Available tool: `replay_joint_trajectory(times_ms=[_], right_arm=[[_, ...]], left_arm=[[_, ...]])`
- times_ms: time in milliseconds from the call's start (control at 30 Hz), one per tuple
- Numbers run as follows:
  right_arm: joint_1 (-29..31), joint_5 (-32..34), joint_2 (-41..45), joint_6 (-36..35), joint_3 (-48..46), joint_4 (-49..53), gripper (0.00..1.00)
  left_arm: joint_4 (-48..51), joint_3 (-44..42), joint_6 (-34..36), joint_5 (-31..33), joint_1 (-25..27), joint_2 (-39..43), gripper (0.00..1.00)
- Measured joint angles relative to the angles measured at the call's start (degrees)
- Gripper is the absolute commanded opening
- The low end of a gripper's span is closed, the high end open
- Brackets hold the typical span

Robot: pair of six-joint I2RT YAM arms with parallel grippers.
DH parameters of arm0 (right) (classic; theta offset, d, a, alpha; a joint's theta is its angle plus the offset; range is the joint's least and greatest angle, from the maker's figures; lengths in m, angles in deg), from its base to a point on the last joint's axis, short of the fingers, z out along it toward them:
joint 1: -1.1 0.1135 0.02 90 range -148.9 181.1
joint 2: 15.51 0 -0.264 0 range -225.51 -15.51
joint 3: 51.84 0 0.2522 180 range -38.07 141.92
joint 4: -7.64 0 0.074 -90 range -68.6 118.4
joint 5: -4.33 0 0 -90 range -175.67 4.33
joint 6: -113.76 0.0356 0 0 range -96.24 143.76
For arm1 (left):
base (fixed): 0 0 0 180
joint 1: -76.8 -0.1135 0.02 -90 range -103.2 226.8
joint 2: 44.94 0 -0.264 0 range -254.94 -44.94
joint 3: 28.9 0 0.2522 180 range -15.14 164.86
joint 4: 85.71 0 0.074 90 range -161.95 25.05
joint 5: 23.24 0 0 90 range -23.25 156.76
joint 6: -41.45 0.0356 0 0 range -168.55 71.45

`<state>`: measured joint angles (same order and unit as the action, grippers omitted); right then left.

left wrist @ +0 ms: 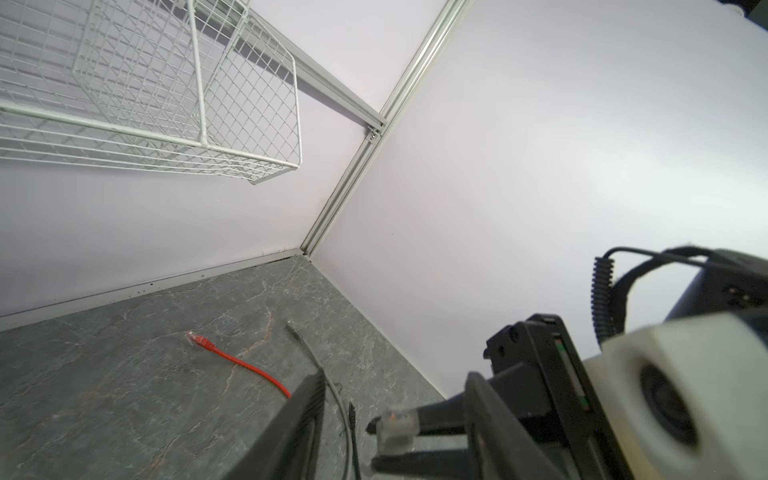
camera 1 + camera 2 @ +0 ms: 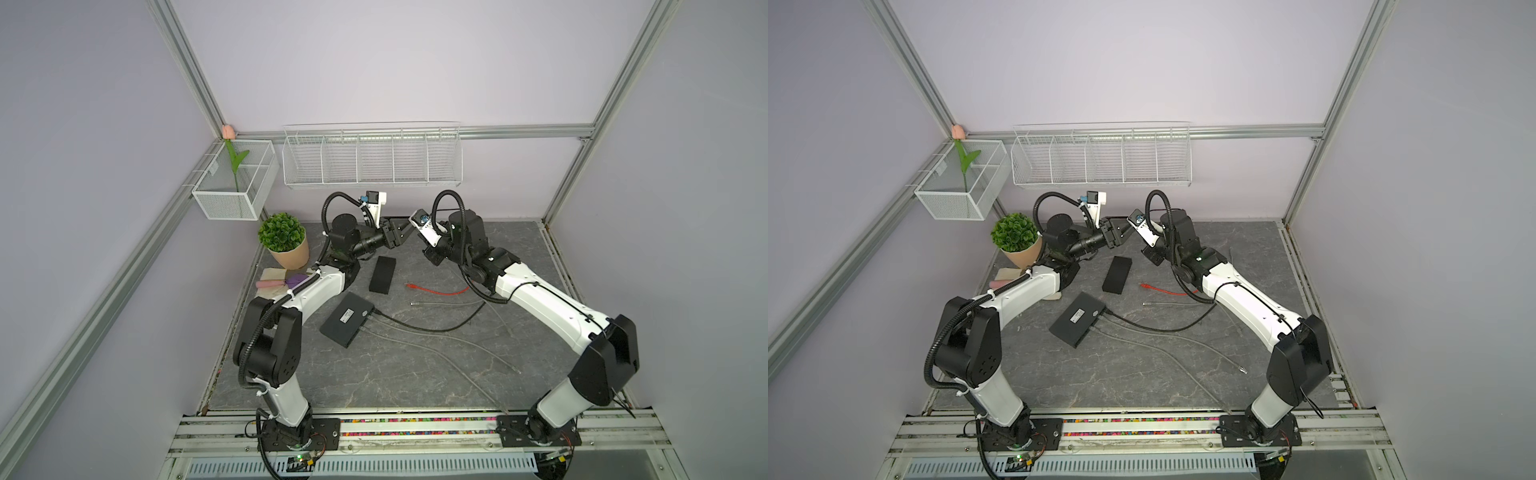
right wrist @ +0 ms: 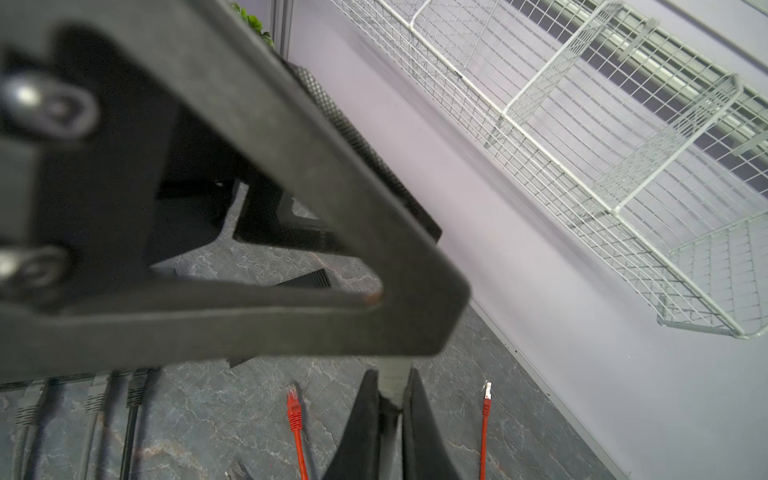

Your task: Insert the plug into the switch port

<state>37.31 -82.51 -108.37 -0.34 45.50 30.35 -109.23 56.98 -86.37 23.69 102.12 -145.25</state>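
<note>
Step in hand looked like a mid-air handover, upper centre of both top views; right gripper (image 1: 372, 444) clamped the plug (image 1: 397, 428); left gripper (image 2: 397, 236) had its jaws apart around it; switch (image 2: 348, 319) lay mid-frame, well apart; next: close left, release right.

Soft, even light fills the space; lilac walls (image 2: 415, 62) glow, and shadows on the grey floor (image 2: 374, 386) are faint. Top views bow at edges; nearby parts blur in wrist views.
</note>
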Motion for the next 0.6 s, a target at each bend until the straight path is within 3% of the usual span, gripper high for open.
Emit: replay_joint_trajectory(times_ms=[100, 233, 333, 600], right_arm=[[0.00, -0.42, -0.04, 0.20, 0.02, 0.17, 0.07], [0.00, -0.98, -0.07, 0.39, 0.04, 0.22, 0.07], [0.07, -1.07, -0.07, 0.55, 0.20, 0.24, 0.07], [1.07, 0.55, -0.94, 0.50, 1.51, 0.24, 0.07]], left_arm=[[0.13, 0.44, -0.07, -0.04, 0.11, -0.35, 0.28], [1.55, 0.76, 0.68, -0.11, 0.26, -0.39, 0.29], [2.84, 1.09, 1.46, -0.09, 0.37, -0.42, 0.36], [6.25, 1.31, 3.06, 0.37, 1.01, -0.42, 0.33]])
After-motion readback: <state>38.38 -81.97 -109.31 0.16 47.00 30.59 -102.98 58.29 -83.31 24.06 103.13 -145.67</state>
